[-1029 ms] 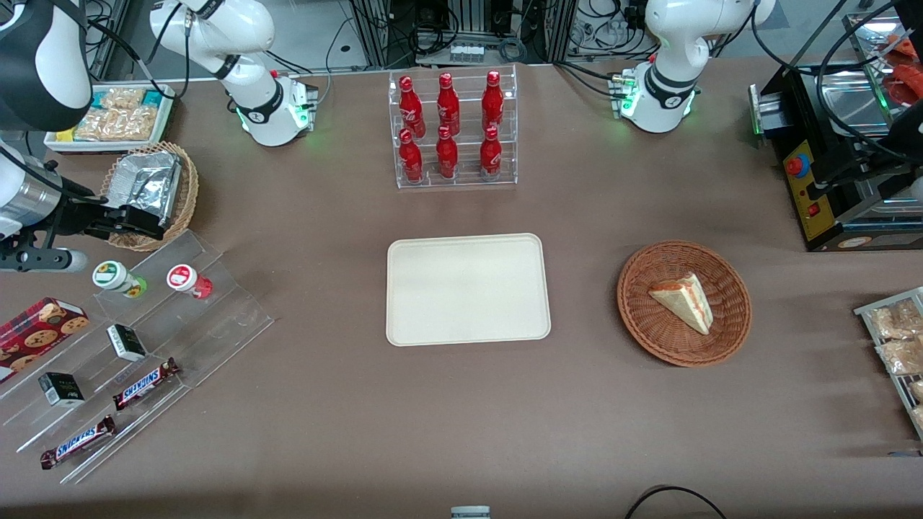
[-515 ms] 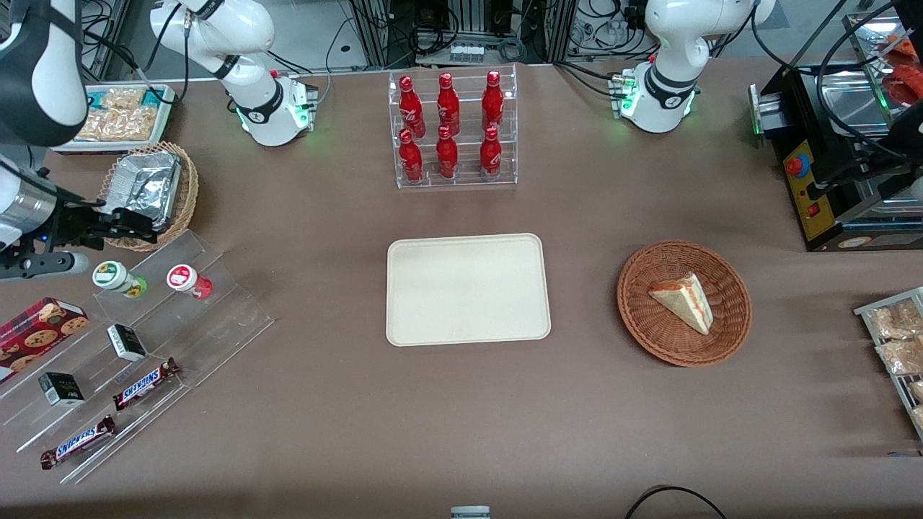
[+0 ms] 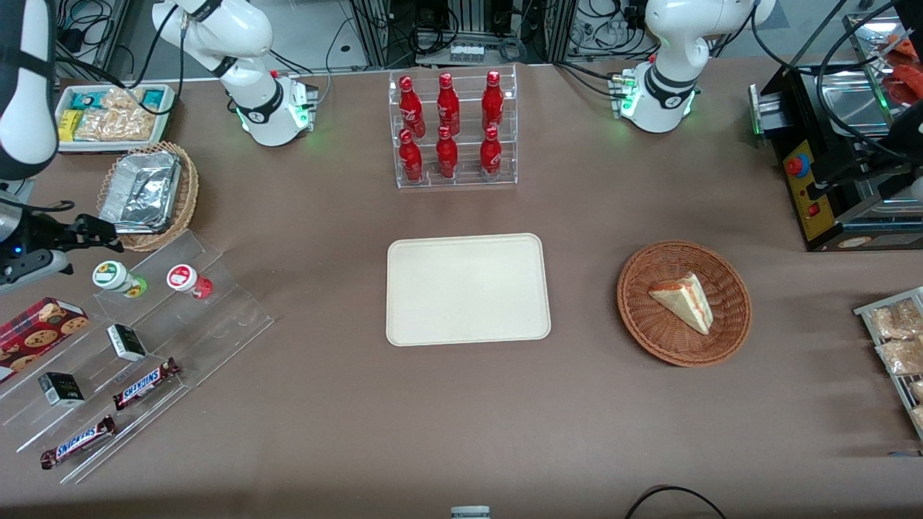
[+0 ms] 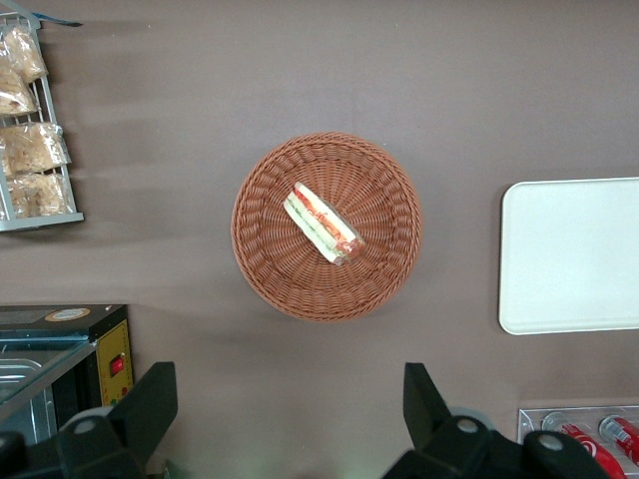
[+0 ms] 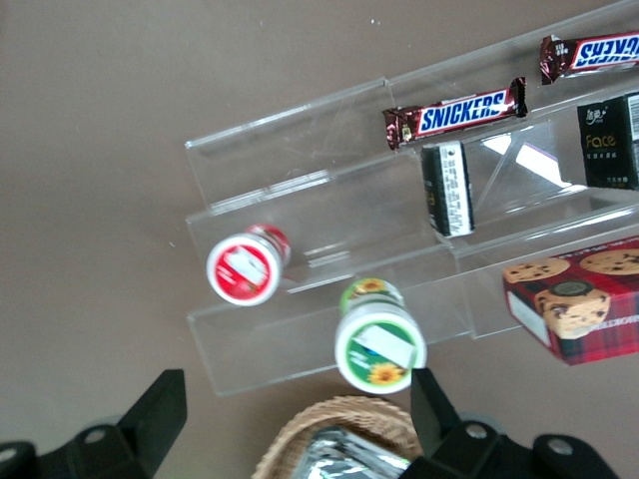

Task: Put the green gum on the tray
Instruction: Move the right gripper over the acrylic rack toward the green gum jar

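The green gum (image 3: 115, 277), a small bottle with a white lid and green-and-yellow label, stands on the top step of a clear acrylic rack (image 3: 223, 317). A red-labelled bottle (image 3: 187, 280) stands beside it. The cream tray (image 3: 469, 288) lies flat at the table's middle and holds nothing; it also shows in the left wrist view (image 4: 569, 254). My right gripper (image 3: 85, 244) hovers open above the rack's top edge, just farther from the front camera than the green gum. In the right wrist view the green gum (image 5: 379, 344) sits close to one finger of the gripper (image 5: 298, 409); the red bottle (image 5: 243, 267) is beside it.
A wicker basket with foil (image 3: 148, 193) lies under the gripper. The rack holds Snickers bars (image 3: 144, 382), small dark boxes (image 3: 126, 341) and a cookie box (image 3: 40, 324). A bottle rack (image 3: 453, 130) stands at the back. A basket with a sandwich (image 3: 683, 303) lies toward the parked arm's end.
My right gripper has slid off the foil basket toward the working arm's end of the table, ending above the green gum's side of the rack. Nothing else moved.
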